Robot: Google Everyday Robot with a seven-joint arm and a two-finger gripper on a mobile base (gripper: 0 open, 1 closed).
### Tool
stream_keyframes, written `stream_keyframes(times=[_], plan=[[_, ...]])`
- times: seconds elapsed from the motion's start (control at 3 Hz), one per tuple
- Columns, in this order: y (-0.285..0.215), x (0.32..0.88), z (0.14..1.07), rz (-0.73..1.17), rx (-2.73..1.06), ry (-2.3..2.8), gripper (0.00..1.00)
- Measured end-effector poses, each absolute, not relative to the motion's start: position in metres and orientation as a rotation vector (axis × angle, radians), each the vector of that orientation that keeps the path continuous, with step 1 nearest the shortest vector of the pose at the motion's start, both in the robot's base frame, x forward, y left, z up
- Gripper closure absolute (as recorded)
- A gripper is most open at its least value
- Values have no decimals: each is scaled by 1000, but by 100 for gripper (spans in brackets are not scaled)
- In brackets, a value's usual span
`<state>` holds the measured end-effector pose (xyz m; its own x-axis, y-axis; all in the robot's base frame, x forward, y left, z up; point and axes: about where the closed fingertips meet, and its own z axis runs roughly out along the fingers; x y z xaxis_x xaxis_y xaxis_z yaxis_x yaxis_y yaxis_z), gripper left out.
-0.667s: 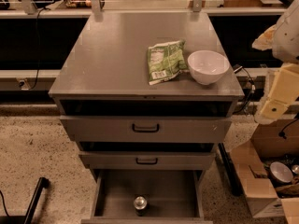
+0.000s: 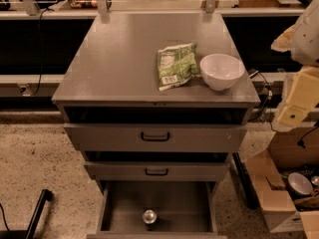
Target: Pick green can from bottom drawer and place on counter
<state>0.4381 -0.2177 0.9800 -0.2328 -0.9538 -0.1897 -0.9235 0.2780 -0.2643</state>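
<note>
Green can [image 2: 149, 216]: upright in open bottom drawer [image 2: 122, 208], front centre.
Claw [image 2: 293, 109]: off right edge of desk [image 2: 129, 59]; state cannot tell.
Bowl [image 2: 222, 71]: 1, desk's front-right corner.

No readable text (snack bag [image 2: 175, 64] label cannot be made out), not even on the gripper [image 2: 294, 104] at far right.

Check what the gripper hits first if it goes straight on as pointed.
Probably the cardboard box: the gripper hangs right of the drawer cabinet, apparently pointing down. Depth unclear.
</note>
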Motion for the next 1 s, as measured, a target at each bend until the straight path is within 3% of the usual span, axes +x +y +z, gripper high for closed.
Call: stream_keyframes(times=[0.67, 1.0], plan=[[-176, 395, 904, 95, -1650, 2139, 0], [-178, 379, 878, 163, -1559, 2141, 0]])
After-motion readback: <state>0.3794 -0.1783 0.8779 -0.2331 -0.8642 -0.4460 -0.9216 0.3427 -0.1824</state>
